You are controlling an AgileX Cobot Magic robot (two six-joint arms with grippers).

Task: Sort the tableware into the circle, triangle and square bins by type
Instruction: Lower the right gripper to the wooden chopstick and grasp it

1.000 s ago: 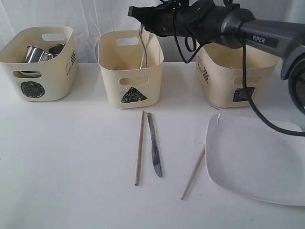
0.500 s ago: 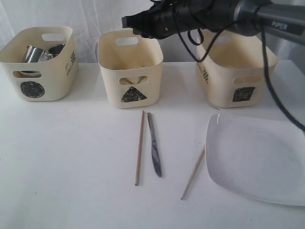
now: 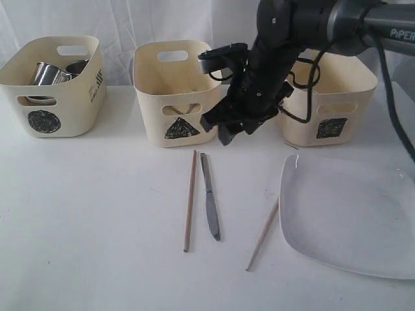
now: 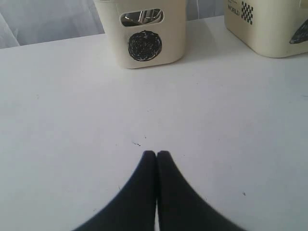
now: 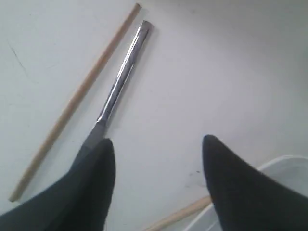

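In the exterior view, the right end effector (image 3: 219, 129) is held above the white tabletop (image 3: 97, 214), just in front of the cream plastic tub marked with a black triangle (image 3: 155, 84). Its jaws are spread and empty. The flat steel knife (image 3: 210, 206) lies further in front of that tub, just beside a thin wooden chopstick (image 3: 189, 201).

In the left wrist view, the left end effector (image 4: 156, 155) is seen pressed closed on nothing.

In the right wrist view, the knife is seen partly under one finger. It is judged light, rigid and slick, so a pinch across the narrow handle is advised.
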